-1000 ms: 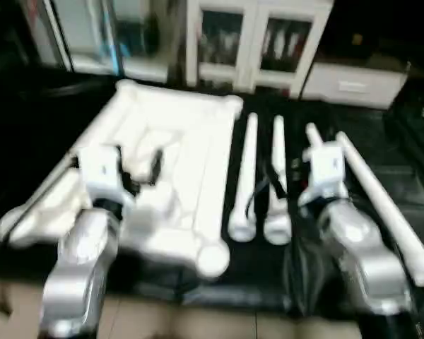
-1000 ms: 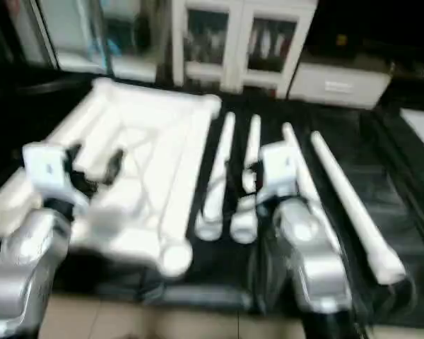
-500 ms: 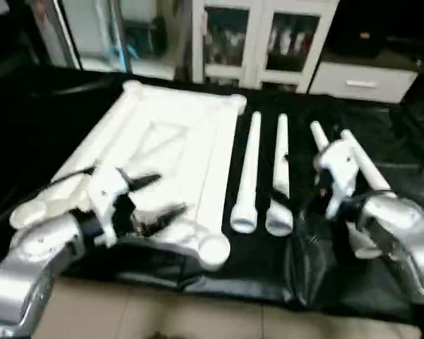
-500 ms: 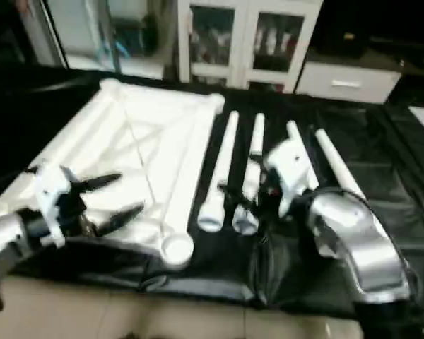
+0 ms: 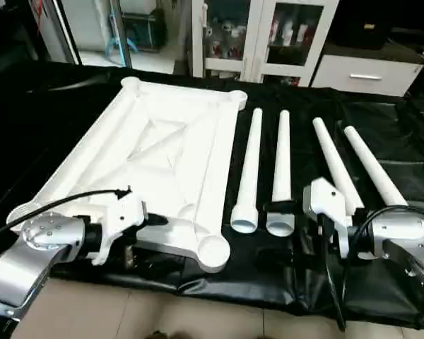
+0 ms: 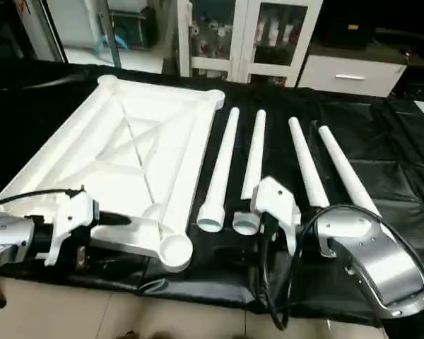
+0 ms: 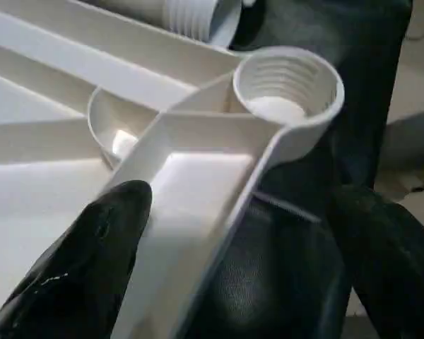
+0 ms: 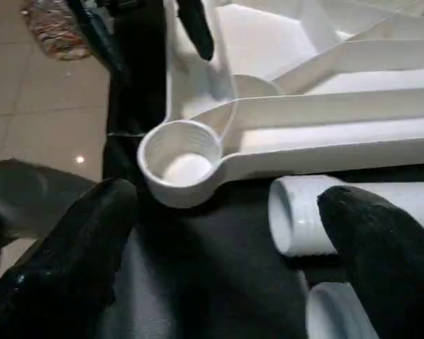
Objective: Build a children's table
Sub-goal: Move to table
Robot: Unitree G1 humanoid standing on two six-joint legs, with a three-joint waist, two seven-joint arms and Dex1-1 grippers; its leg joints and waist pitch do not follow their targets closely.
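In front of me the children's table top (image 5: 162, 162) lies upside down on the black-covered work table (image 5: 396, 134), its ribbed X-braced underside facing up and a round socket at each corner. To its right, four white tapered legs lie loose on the black cover, roughly side by side with their wide threaded ends toward me: the first leg (image 5: 249, 169) just beside the top's right edge, the second leg (image 5: 280, 166) close beside that, then the third leg (image 5: 332, 164) and the fourth leg (image 5: 371, 166) fanning outward farther right. My left gripper (image 5: 150, 232) reaches in from the left along the near edge of the top, its two black fingers spread wide and holding nothing; in my left wrist view one finger (image 7: 92, 247) sits over the white rim while the other is out over the black cover, and the near right corner socket (image 7: 288, 85) stands just ahead of them, threaded inside. My right gripper (image 6: 267, 226) comes in from the right, low over the cover near the wide ends of the first two legs, also spread wide with nothing between the fingers (image 8: 78, 247); its wrist view looks across at that same corner socket and the open end of a leg beside it. Beyond the work table stands a white glass-fronted cabinet (image 5: 268, 35)
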